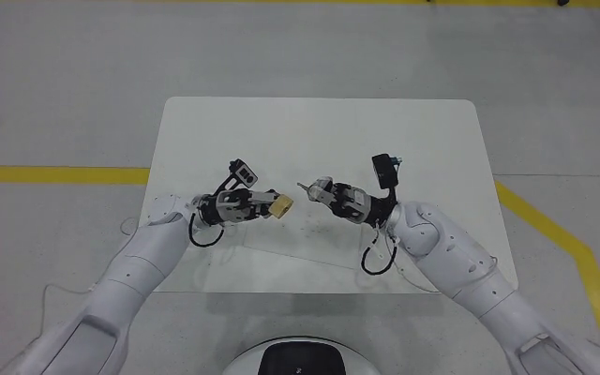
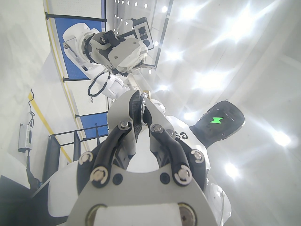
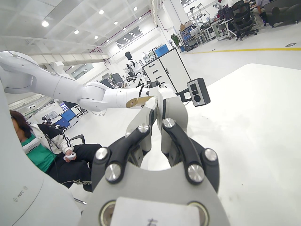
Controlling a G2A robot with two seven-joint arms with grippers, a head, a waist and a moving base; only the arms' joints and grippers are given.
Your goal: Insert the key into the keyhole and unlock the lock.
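**Lock in my left, key in my right**

I hold both things up in the air over the white worktop (image 1: 375,131). My left end effector (image 1: 265,203) is clamped on the lock (image 1: 282,206). The lock is yellow-brown. It sticks out past my fingertips toward my other arm. In my left wrist view, my black pads (image 2: 135,109) squeeze its shiny metal part. A little bit of the yellow body peeks out past them.

My right end effector (image 1: 320,191) is squeezed tight on the key (image 1: 304,187). The thin silver tip of the key sticks out and points toward the lock.

From above, the key and the lock are near each other, with a small gap between them. They do not touch, so the key is not in the lock yet. I cannot make out the keyhole. Both things hang over the middle of the worktop, a bit nearer to my side of it.
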